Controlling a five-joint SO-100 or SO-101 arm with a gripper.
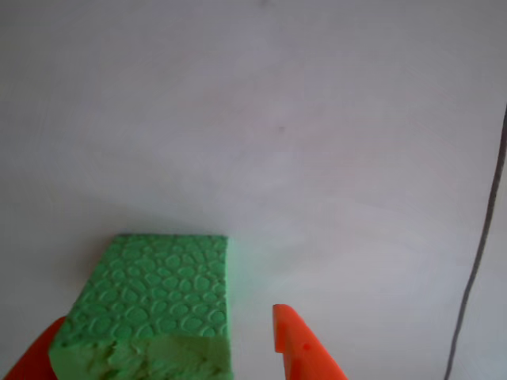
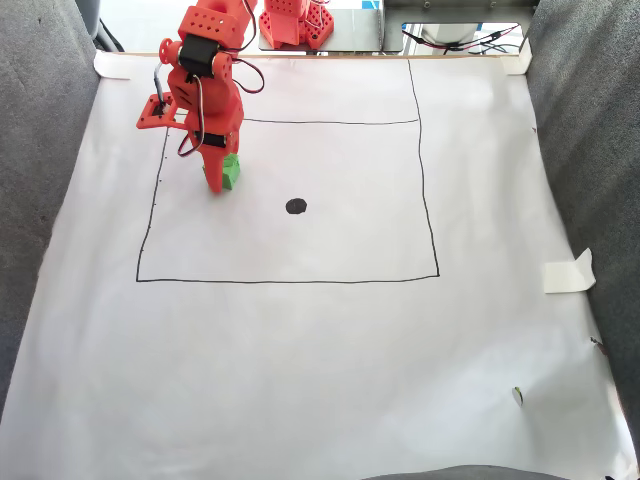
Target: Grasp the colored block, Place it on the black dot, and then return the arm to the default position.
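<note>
The colored block [image 1: 154, 305] is a bright green foam cube with a pebble pattern on top and a torn front face. It lies on white paper between my two orange fingers. The left finger [image 1: 28, 360] touches its side, while the right finger [image 1: 301, 348] stands apart from it with a clear gap. My gripper [image 1: 168, 317] is open around the block. In the fixed view the arm [image 2: 200, 90] reaches down at the upper left, its gripper [image 2: 215, 182] on the block [image 2: 232, 170]. The black dot [image 2: 296, 206] lies to the right of the block, uncovered.
A thin black rectangle outline [image 2: 290, 280] is drawn on the white paper. A dark cord [image 1: 482, 245] runs down the right edge of the other view. Tape [image 2: 568, 272] sits at the paper's right edge, with grey fabric [image 2: 40, 150] along both sides. Orange hardware [image 2: 295, 22] stands at the back.
</note>
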